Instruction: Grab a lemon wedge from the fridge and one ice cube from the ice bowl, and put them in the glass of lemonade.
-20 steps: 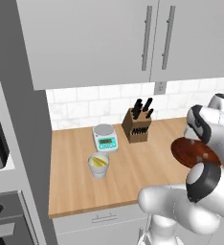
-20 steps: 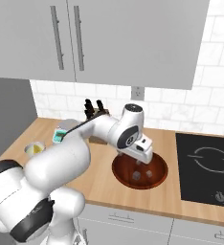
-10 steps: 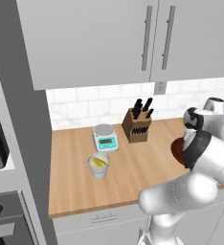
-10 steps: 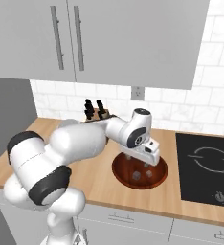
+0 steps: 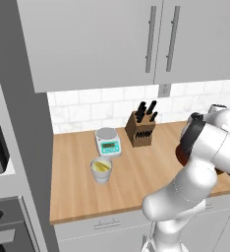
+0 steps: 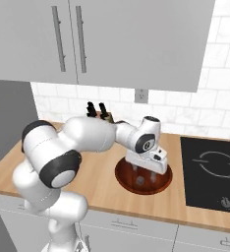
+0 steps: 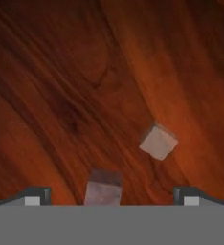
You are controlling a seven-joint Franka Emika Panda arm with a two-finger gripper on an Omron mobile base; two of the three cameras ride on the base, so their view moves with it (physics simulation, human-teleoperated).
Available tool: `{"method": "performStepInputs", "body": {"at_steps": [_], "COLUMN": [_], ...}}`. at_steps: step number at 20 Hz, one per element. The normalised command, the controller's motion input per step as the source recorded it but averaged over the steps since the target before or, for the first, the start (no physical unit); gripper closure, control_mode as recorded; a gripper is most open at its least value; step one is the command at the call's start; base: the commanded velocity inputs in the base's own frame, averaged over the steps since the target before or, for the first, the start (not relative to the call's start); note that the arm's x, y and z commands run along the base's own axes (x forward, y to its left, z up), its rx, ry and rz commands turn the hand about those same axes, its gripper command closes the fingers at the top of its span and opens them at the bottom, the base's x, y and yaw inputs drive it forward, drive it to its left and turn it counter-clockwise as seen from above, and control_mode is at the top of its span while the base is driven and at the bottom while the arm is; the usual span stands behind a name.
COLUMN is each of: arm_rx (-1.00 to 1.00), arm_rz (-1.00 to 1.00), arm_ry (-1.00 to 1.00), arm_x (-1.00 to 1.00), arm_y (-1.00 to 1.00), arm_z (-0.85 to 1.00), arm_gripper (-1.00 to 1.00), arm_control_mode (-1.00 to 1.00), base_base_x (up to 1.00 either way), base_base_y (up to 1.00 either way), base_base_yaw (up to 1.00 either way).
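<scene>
The dark reddish-brown ice bowl (image 6: 160, 184) sits on the counter left of the hob. My gripper (image 6: 143, 173) hangs over it, pointing straight down, open, with both fingers reaching inside the rim. In the hand view the gripper (image 7: 112, 196) is open, and one ice cube (image 7: 103, 189) lies between the fingertips (image 7: 35, 195). A second ice cube (image 7: 158, 142) lies a little farther on the bowl's floor (image 7: 85, 95). The glass of lemonade (image 5: 101, 170) stands far to the left on the counter, with a yellow sliver showing in it. The fridge is out of view.
A white kitchen scale (image 5: 108, 141) and a knife block (image 5: 142, 129) stand behind the glass by the tiled wall. A black hob (image 6: 213, 170) lies right of the bowl. Upper cabinets (image 6: 112, 39) hang overhead. My arm blocks most of the bowl in the left base view.
The gripper has sunk a little deeper into the bowl, still open. The arm's elbow has swung round to a new pose. The glass, scale and knife block have not moved.
</scene>
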Motion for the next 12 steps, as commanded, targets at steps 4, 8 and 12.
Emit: {"method": "performStepInputs", "body": {"at_steps": [4, 8, 12], "arm_rx": [0.09, 0.07, 0.03], "arm_rz": [0.08, 0.08, 0.07], "arm_ry": [0.03, 0.01, 0.00], "arm_x": [0.15, 0.01, 0.00], "arm_y": [0.00, 0.02, 0.04], "arm_z": [-0.33, -0.56, -0.37], "arm_gripper": [-1.00, -1.00, -1.00], "arm_control_mode": [-1.00, -1.00, -1.00], "base_base_x": [0.00, 0.00, 0.00], "base_base_y": [0.00, 0.00, 0.00], "base_base_yaw": [0.00, 0.00, 0.00]}}
